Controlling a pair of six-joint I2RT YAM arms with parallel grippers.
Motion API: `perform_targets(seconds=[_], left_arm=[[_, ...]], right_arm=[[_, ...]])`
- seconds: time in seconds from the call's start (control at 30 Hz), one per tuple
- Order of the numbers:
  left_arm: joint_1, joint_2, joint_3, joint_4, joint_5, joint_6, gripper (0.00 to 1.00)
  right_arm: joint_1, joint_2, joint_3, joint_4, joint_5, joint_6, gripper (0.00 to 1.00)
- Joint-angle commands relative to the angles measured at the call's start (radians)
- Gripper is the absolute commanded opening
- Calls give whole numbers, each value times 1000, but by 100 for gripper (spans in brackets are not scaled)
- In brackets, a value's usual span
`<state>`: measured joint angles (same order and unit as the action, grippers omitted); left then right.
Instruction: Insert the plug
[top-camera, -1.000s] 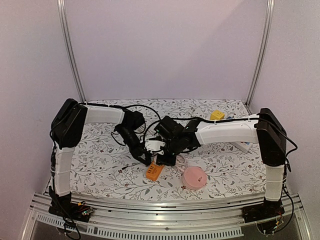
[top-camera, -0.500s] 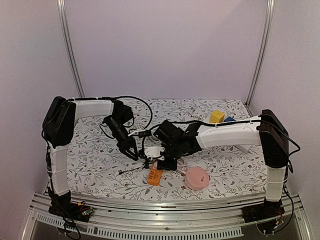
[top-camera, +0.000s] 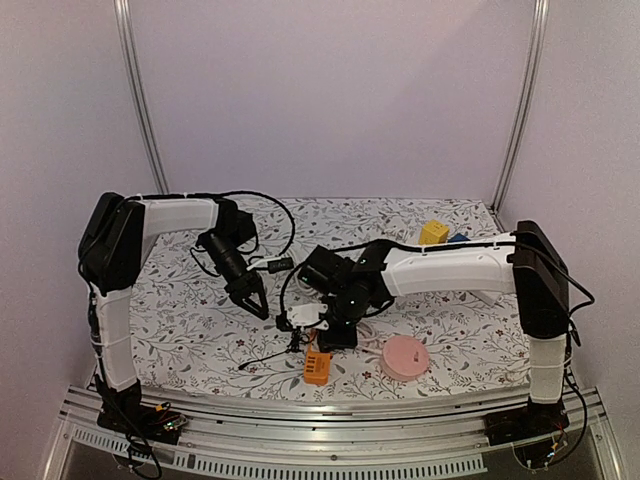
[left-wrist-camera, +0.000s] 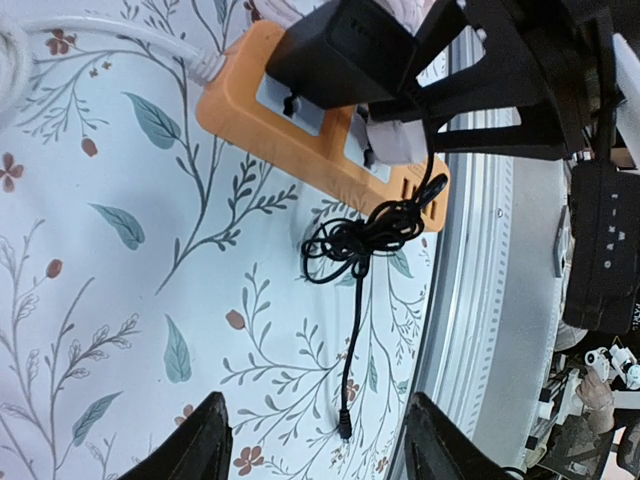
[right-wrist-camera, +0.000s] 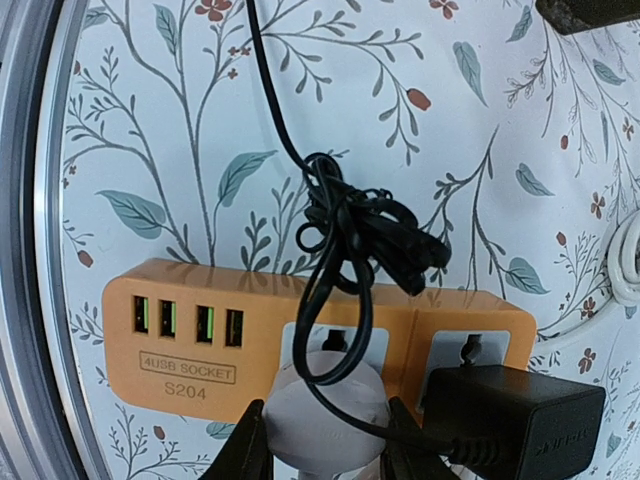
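An orange power strip (top-camera: 318, 366) lies near the table's front edge. It also shows in the right wrist view (right-wrist-camera: 190, 330) and the left wrist view (left-wrist-camera: 250, 125). A black adapter (right-wrist-camera: 515, 410) sits in one of its sockets. My right gripper (top-camera: 330, 338) is shut on a white plug (right-wrist-camera: 325, 415) held right over the strip's other socket; I cannot tell how deep the plug sits. A tangled black cable (right-wrist-camera: 360, 235) hangs across the plug and strip. My left gripper (top-camera: 255, 300) is open and empty, left of the strip and apart from it.
A pink round lid (top-camera: 404, 356) lies right of the strip. Yellow (top-camera: 434, 231) and blue (top-camera: 458, 238) blocks sit at the back right. The metal front rail (top-camera: 320, 420) runs close to the strip. A thin black cable end (left-wrist-camera: 345, 425) trails on the cloth.
My right gripper has moved toward the front with the plug and strip. My left gripper has drawn back to the left, away from the strip. The pink lid shifted slightly right.
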<state>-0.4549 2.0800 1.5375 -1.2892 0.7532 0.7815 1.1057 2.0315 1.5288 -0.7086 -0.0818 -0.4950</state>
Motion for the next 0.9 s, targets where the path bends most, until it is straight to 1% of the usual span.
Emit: perform_targets(seconds=[0.0, 0.07, 0.3, 0.4, 0.5, 0.53, 0.63, 0.67, 0.77, 0.87], left_arm=[[5, -30, -6, 3, 11, -2, 58], [5, -33, -9, 9, 9, -3, 59], [5, -9, 2, 19, 8, -22, 59], [5, -2, 4, 18, 6, -29, 59], [5, -13, -2, 17, -2, -28, 59], [5, -18, -4, 18, -7, -28, 59], [5, -36, -3, 14, -22, -28, 59], [5, -41, -1, 12, -27, -28, 59], [7, -58, 9, 3, -52, -33, 59], [10, -73, 30, -29, -85, -28, 59]], right_arm=[[25, 146, 67, -210, 92, -13, 0], [26, 191, 84, -244, 139, -7, 0], [38, 286, 61, -286, 156, 39, 0], [40, 290, 40, -276, 152, 57, 1], [40, 260, 23, -251, 177, 84, 11], [41, 241, 22, -248, 183, 88, 19], [44, 190, 35, -238, 192, 106, 38], [45, 176, 41, -234, 196, 112, 41], [56, 123, 67, -229, 214, 125, 45], [79, 82, 95, -232, 242, 131, 47]])
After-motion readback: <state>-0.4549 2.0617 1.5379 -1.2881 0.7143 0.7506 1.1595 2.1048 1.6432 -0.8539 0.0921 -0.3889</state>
